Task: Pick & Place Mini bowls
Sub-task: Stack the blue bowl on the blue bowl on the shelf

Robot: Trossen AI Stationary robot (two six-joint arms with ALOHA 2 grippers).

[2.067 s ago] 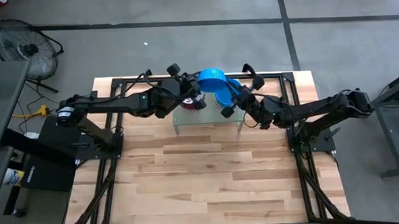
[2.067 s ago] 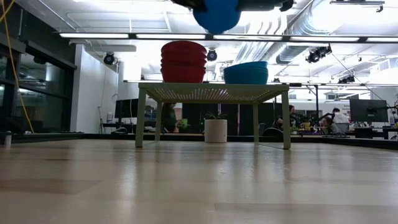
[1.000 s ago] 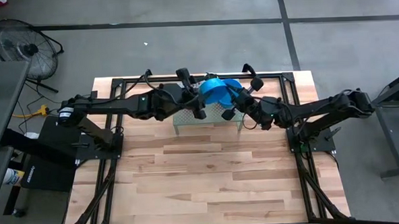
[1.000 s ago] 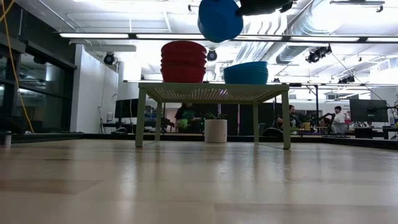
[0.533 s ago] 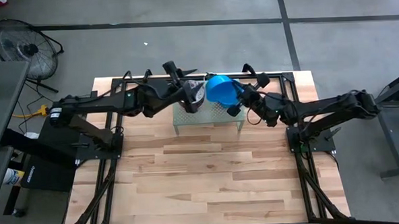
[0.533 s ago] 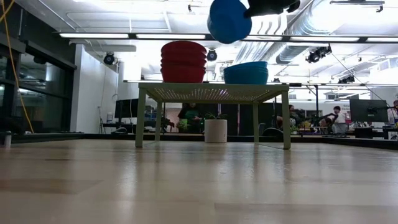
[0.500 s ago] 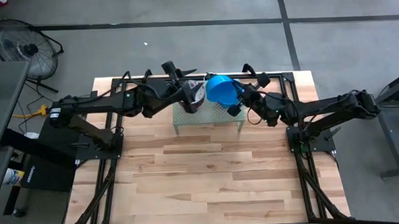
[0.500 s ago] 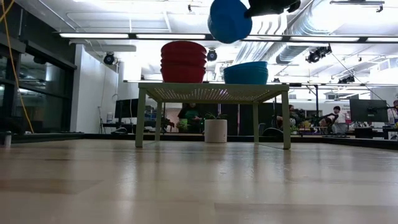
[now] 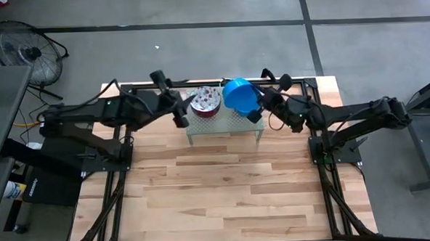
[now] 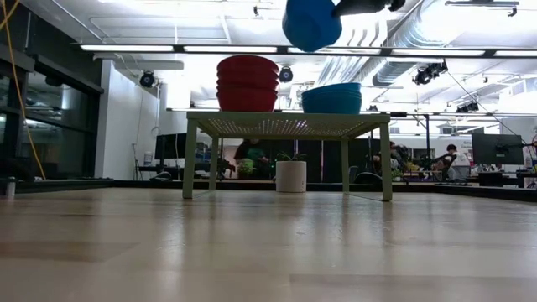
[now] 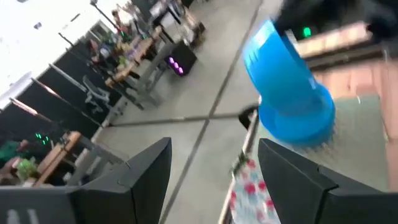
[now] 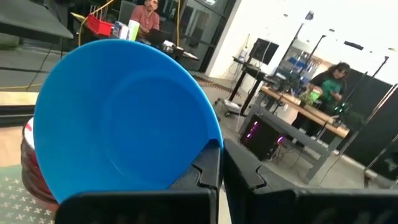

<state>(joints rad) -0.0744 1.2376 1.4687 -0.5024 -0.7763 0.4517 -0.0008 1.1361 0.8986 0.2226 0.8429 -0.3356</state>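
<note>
On the green perforated stand [image 9: 233, 125] at the table's far side sit a stack of red-speckled white mini bowls [image 9: 205, 101] and a stack of blue mini bowls [image 10: 331, 98]. Above the blue stack hangs one blue mini bowl [image 9: 238, 95], tilted on edge, with my right gripper [image 9: 255, 106] shut on it. My left gripper [image 9: 185, 106] stands open just left of the stand, beside the speckled stack, with nothing between its fingers [image 11: 149, 168]. My right gripper pinches the blue bowl's rim [image 12: 210, 144] between its two fingers [image 12: 208, 171]. It comes at the bowl about level from the table's right. The bowl stands tilted on edge, its hollow toward the wrist, lifted clear above the stand [image 10: 312, 23].
The stand's legs [image 10: 190, 159] rest on the wooden table [image 9: 225, 193], whose near half lies bare. Dark frame rails [image 9: 113, 205] run along both table sides. A fan [image 9: 23, 52] and people at desks [image 12: 323, 81] are beyond the table.
My left gripper has drawn back from over the stand toward the table's left edge, rising a little and opening wider; the speckled stack it covered now shows. My right gripper has carried the blue bowl slightly up and toward the right, still tilted.
</note>
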